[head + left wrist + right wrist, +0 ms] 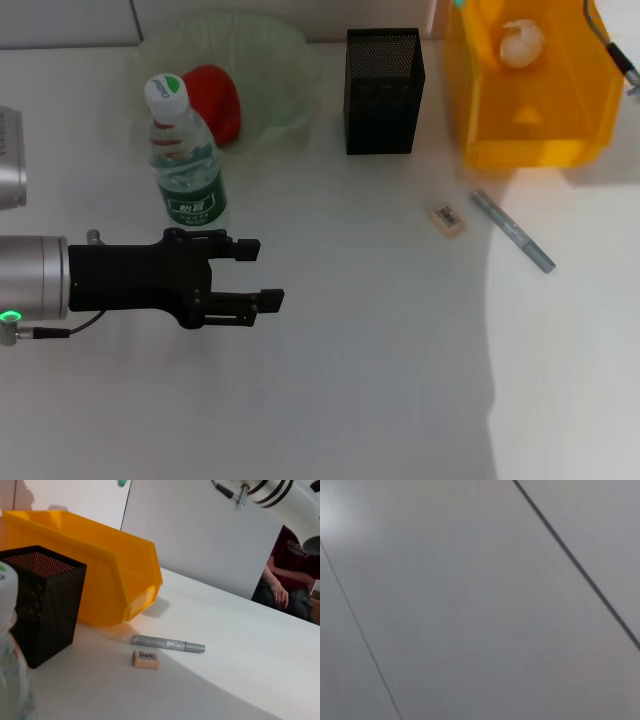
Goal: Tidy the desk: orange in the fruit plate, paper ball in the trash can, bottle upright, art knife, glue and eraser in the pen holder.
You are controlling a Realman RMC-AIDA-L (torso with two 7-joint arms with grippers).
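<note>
On the white desk (350,380), the left gripper (268,272) hovers low with its fingers spread and nothing between them, just in front of the upright bottle (185,160). Behind the bottle, the orange (215,100) sits in the fruit plate (265,60). Further right stands the pen holder (383,92), then the eraser (447,220) and a silver pen-like tool (512,232) lying apart on the desk. The paper ball (521,43) rests in the trash can (530,120). The right gripper is out of sight; its wrist camera faces grey panels.
</note>
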